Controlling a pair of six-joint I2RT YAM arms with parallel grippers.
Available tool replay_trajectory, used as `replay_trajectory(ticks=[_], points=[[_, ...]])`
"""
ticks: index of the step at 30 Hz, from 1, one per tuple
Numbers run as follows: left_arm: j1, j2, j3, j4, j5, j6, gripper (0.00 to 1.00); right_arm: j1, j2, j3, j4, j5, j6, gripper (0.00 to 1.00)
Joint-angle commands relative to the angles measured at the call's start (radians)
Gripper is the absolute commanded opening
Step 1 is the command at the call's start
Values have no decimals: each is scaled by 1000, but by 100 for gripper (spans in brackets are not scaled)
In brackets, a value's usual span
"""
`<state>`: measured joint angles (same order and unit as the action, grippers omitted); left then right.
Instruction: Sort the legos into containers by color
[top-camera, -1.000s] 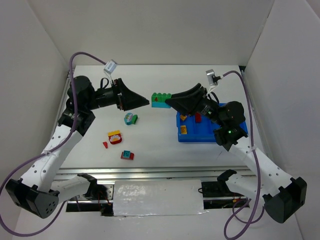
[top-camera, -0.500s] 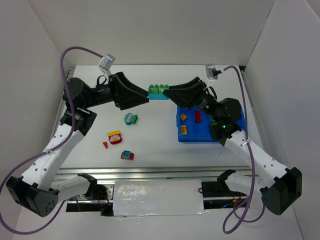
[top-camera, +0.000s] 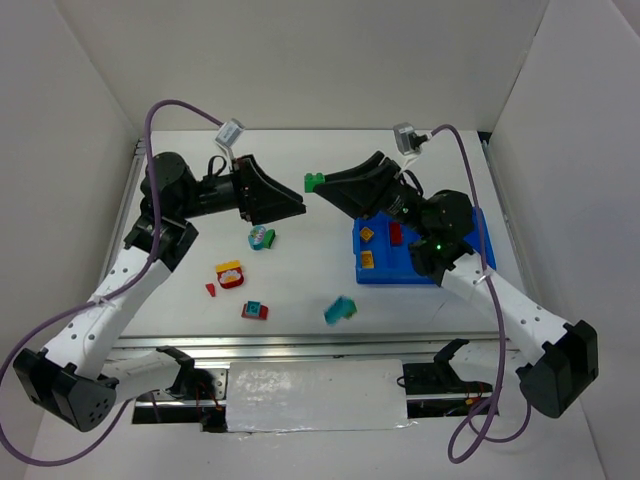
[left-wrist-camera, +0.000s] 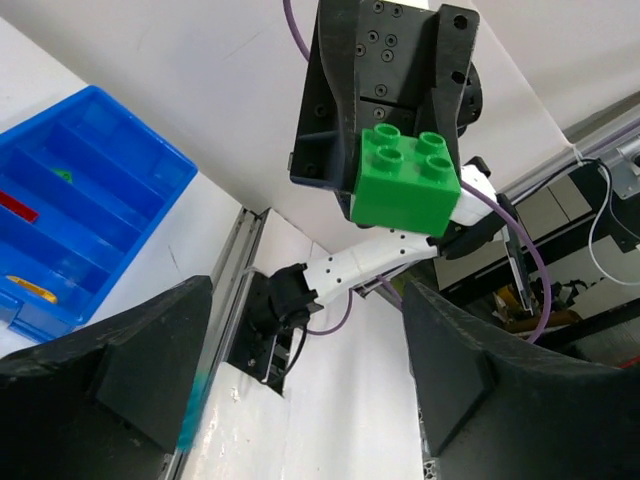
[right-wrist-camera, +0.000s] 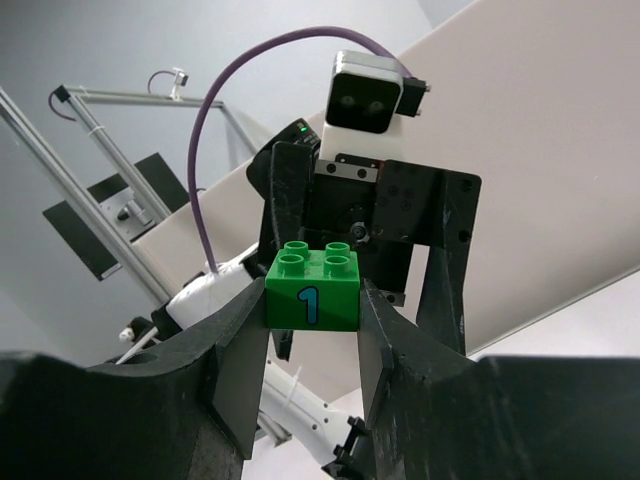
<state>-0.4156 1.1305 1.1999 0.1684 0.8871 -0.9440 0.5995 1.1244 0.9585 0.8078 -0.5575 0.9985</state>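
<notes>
My right gripper (top-camera: 324, 186) is shut on a green brick (top-camera: 314, 181) and holds it high above the table's middle; the right wrist view shows the brick (right-wrist-camera: 312, 288), marked "1", clamped between the fingers (right-wrist-camera: 245, 350). My left gripper (top-camera: 299, 208) faces it, open and empty; its wrist view shows the green brick (left-wrist-camera: 405, 178) beyond the spread fingers (left-wrist-camera: 110, 380). A teal brick (top-camera: 340, 309) is in mid-air above the table near the front. The blue tray (top-camera: 455, 268) at right holds yellow bricks (top-camera: 366, 260) and a red one (top-camera: 396, 235).
Loose on the left of the table are a teal-and-green brick (top-camera: 262, 237), a red-and-yellow brick (top-camera: 230, 273), a small red piece (top-camera: 211, 290) and a red-and-teal brick (top-camera: 254, 310). White walls enclose the table on three sides.
The right gripper held a joined green-and-teal piece. It has come apart: the green brick stayed in the right gripper, the teal brick dropped toward the table, and the left gripper is empty.
</notes>
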Motion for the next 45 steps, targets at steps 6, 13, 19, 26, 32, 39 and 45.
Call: replay_trajectory(ticks=[6,13,19,26,32,39,45], points=[[29,2,41,-237,-252,148,87,-24,-32,-36,-198,204,-222,0],[118,-34,110,-587,-480,298,94,-127,-236,-92,-703,518,-382,0],[133,11,119,-679,-530,341,96,-308,-96,-52,-1102,609,-342,0],[135,17,113,-730,-491,398,96,-454,145,111,-1441,680,-297,0],[135,5,116,-788,-493,456,96,-489,233,166,-1519,780,-288,0],[133,-6,76,-803,-462,487,96,-534,311,200,-1584,843,-287,1],[135,-11,73,-814,-453,504,96,-589,324,186,-1570,837,-279,57]])
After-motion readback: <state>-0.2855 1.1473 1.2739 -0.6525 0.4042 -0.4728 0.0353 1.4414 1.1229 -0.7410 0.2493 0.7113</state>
